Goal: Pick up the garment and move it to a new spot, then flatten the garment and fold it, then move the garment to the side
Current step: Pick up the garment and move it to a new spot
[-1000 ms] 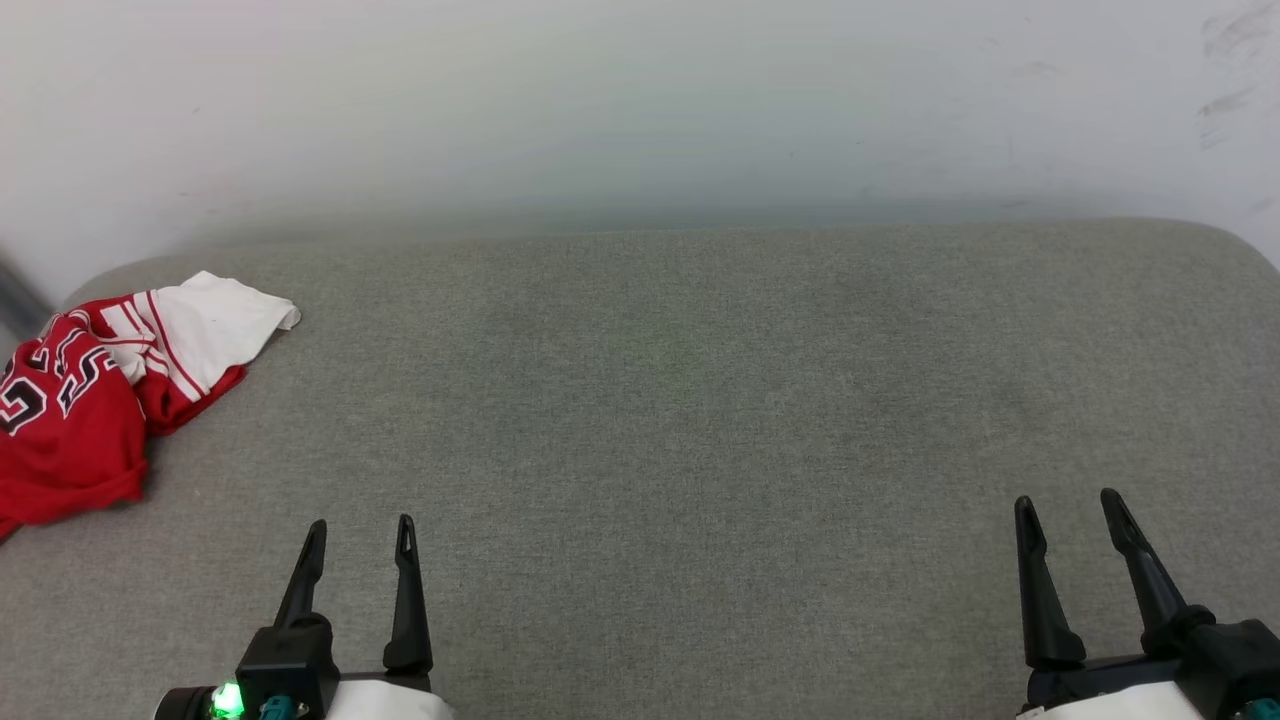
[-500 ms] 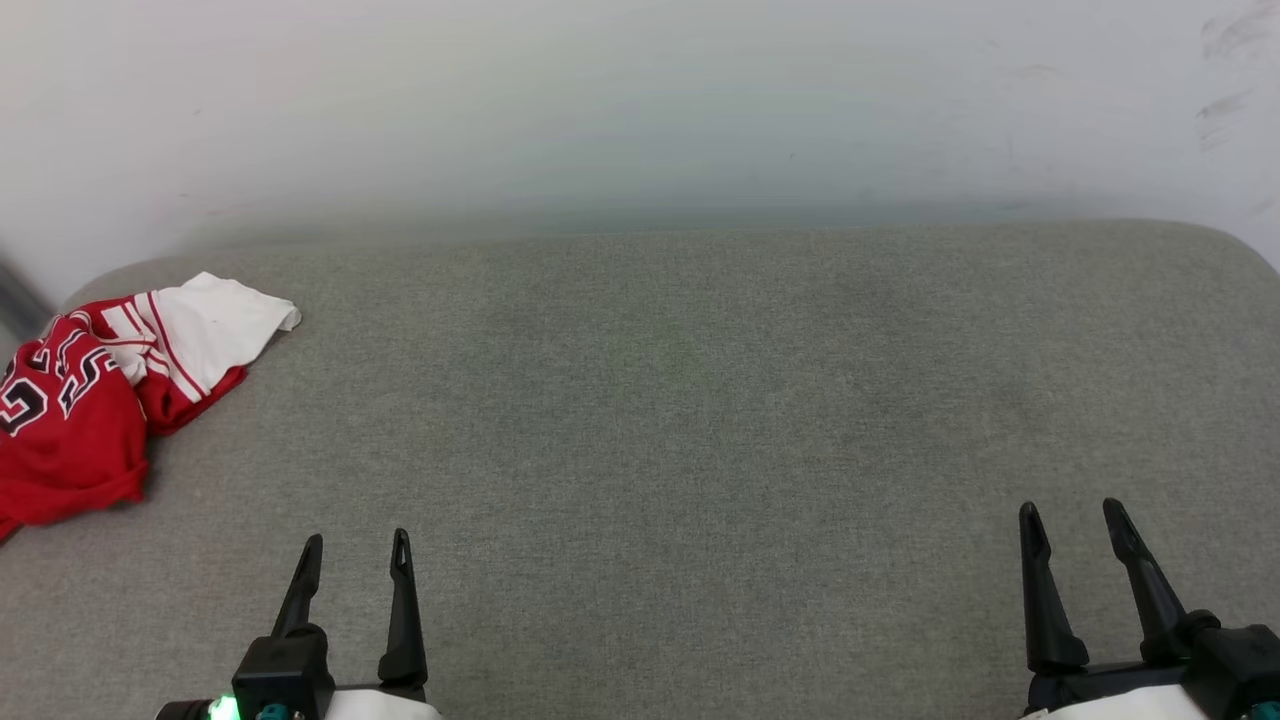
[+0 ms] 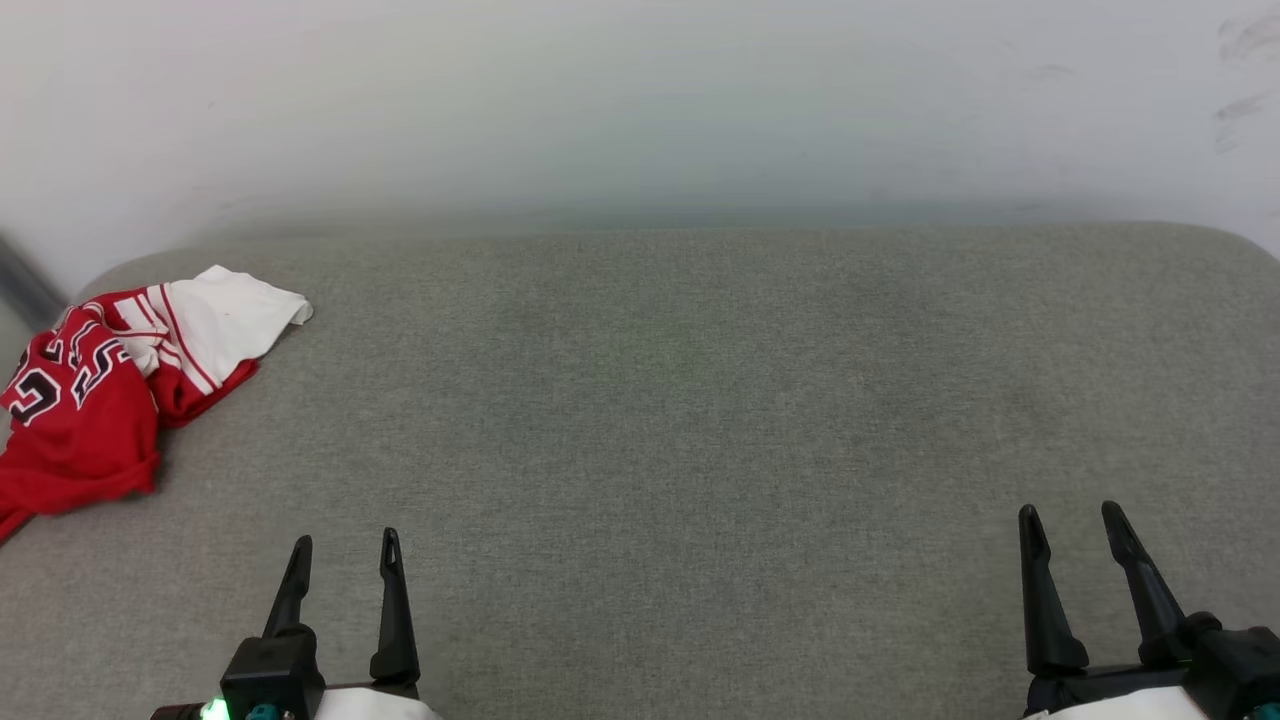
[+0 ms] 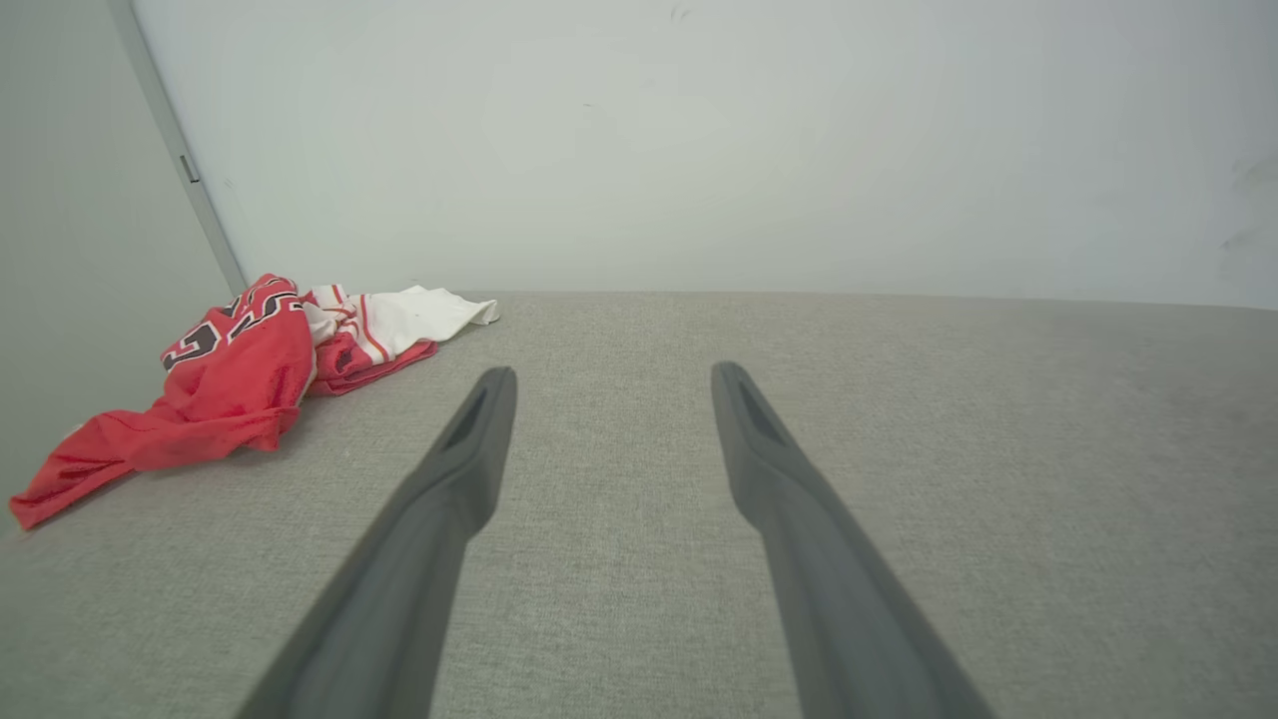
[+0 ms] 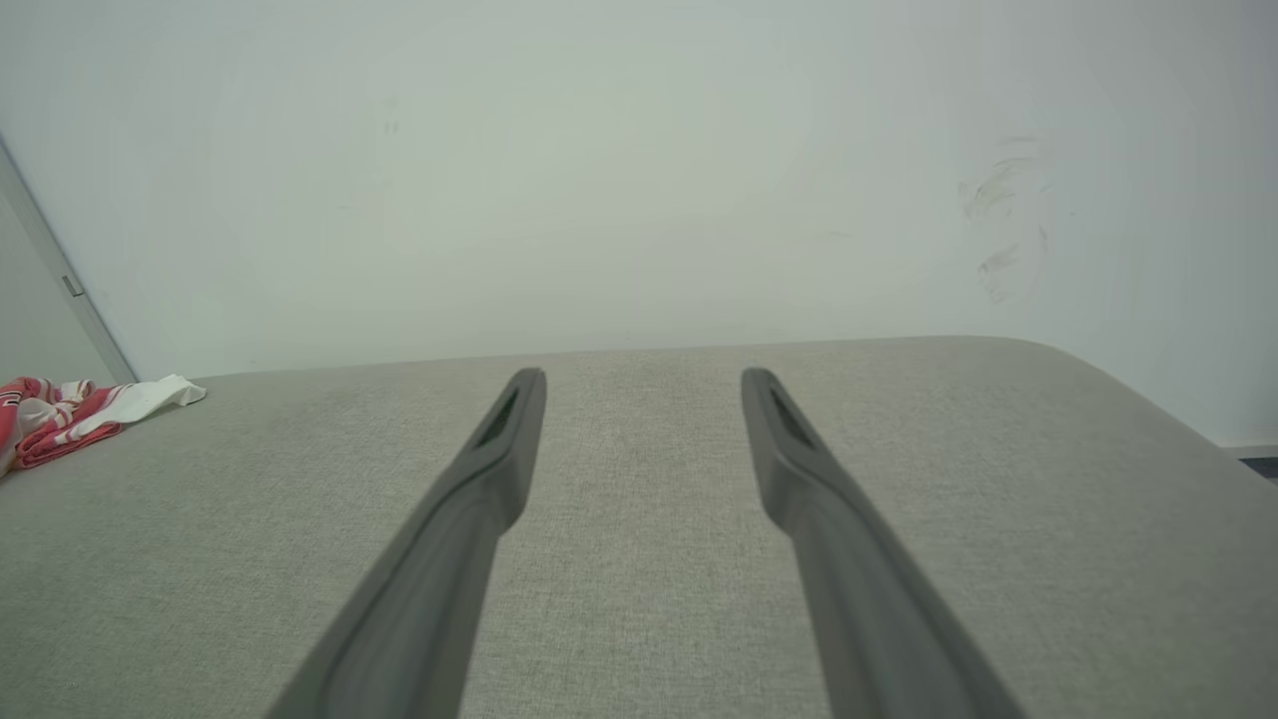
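1. The left gripper [image 3: 344,540] hovers well above the near left of the bench [image 3: 700,400]. Its two dark fingers are spread apart with nothing between them.
2. The garment [image 3: 80,420] lies crumpled at the far left corner of the bench, well apart from the left gripper, ahead of it and to its left.
3. Most of the heap is red cloth. Black-and-white outlined lettering faces up on its far side, and a red flap trails toward the left edge.
4. A white sleeve with red-striped trim sticks out of the heap on the right, lying flat on the grey fabric.
5. The bench top is grey woven cloth with rounded far corners.
6. The right gripper [image 3: 1070,510] hangs over the near right of the bench, far from the garment. Its fingers are also parted and hold nothing.
7. A pale wall [image 3: 640,100] rises behind the bench, with faint scuff marks [image 5: 998,230] toward the right.
8. In the left wrist view, a grey strip [image 4: 180,160] runs up the wall behind the garment.
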Controlling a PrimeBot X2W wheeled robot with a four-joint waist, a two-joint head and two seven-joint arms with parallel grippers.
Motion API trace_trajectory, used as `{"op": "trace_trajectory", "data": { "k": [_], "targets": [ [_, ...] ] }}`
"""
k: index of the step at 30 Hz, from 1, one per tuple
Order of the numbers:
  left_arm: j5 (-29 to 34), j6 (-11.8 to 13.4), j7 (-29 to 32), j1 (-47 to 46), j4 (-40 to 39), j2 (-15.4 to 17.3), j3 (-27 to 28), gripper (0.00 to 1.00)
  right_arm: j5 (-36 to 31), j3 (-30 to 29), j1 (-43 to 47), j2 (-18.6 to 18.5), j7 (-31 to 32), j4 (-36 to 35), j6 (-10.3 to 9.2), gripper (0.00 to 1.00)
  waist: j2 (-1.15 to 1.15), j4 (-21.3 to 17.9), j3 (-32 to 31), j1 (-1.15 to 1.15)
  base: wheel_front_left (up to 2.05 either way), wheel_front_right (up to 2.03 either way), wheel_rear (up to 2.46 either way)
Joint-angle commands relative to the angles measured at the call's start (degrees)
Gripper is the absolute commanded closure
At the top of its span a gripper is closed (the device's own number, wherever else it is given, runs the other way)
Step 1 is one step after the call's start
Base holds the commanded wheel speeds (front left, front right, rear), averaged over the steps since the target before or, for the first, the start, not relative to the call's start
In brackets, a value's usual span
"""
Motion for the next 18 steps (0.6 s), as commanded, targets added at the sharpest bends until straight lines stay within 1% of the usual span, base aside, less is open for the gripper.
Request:
{"op": "trace_trajectory", "data": {
  "k": [1,9,10,18],
  "targets": [
    [0.1,0.47,-0.43,-0.34,-0.37,-0.1,0.29,0.0,0.23,-0.03,0.95,0.03,-0.14,-0.21,-0.02,0.0,0.0,0.62,0.07,0.0,0.0,0.0,0.0],
    [-0.89,0.87,-0.31,-0.67,-0.76,-0.09,1.34,0.0,0.25,0.76,0.83,0.03,-0.14,-0.71,-0.02,0.0,0.0,4.2,0.37,0.0,0.0,0.0,0.0],
    [-0.89,0.87,-0.31,-0.67,-0.76,-0.09,1.34,0.0,0.25,0.76,0.83,0.03,-0.14,-0.71,-0.02,0.0,0.0,4.2,0.37,0.0,0.0,0.0,0.0],
    [-1.1,0.99,-0.31,-1.7,-0.33,-0.09,2.31,0.0,-0.48,1.01,0.85,0.03,-0.14,-1.04,-0.02,0.0,0.0,10.24,0.88,0.0,0.0,0.0,0.0]
  ]
}}
